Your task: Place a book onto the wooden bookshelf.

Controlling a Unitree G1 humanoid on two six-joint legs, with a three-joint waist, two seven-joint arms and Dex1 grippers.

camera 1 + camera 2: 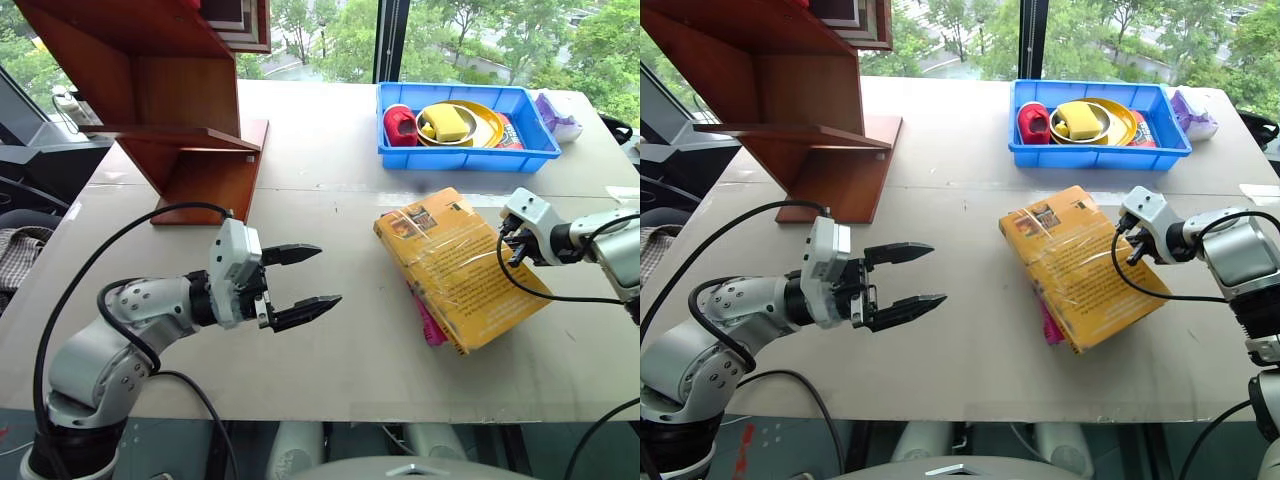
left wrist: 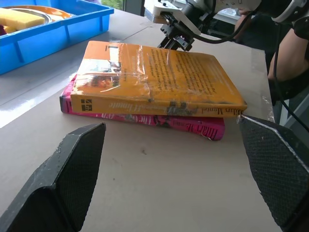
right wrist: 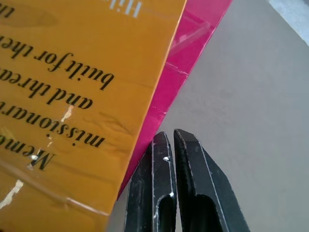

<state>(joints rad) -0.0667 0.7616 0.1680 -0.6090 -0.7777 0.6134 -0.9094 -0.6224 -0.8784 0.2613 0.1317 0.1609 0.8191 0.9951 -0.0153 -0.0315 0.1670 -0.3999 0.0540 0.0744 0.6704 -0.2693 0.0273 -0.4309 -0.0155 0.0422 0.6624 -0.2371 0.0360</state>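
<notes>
In the head views, the left gripper (image 1: pixel 296 283) lies nearest, its two black fingers spread wide and empty, levelled across the table (image 1: pixel 330 370) toward the book (image 1: pixel 462 267). The book, yellow-orange and plastic-wrapped, lies flat on the table, stacked on a pink book (image 1: pixel 430 325) whose edge peeks out beneath it. It is set well apart from the wooden bookshelf (image 1: pixel 170 90), which stands at the far left corner of the table. Behind the books a blue tray (image 1: pixel 468 150) holds dishes. The right gripper (image 1: pixel 1133 240) is held at the book's right-hand edge with its fingers pressed together.

In the left wrist view, the spread fingertips (image 2: pixel 72 164) frame the spines of both books, the yellow one askew on top of the pink one.

In the right wrist view, the closed fingers (image 3: pixel 178 193) are seen just beside the pink book's edge, at the seam under the yellow cover; whether anything is touched cannot be told.

The step in hand is judged to be a nudge or lift of the top book alone. It would be done best if the closed tips are kept at the seam, above the pink book, so that only the yellow one is shifted. The plastic wrap is likely to be slippery, so a slow push toward the waiting open gripper is advised.
</notes>
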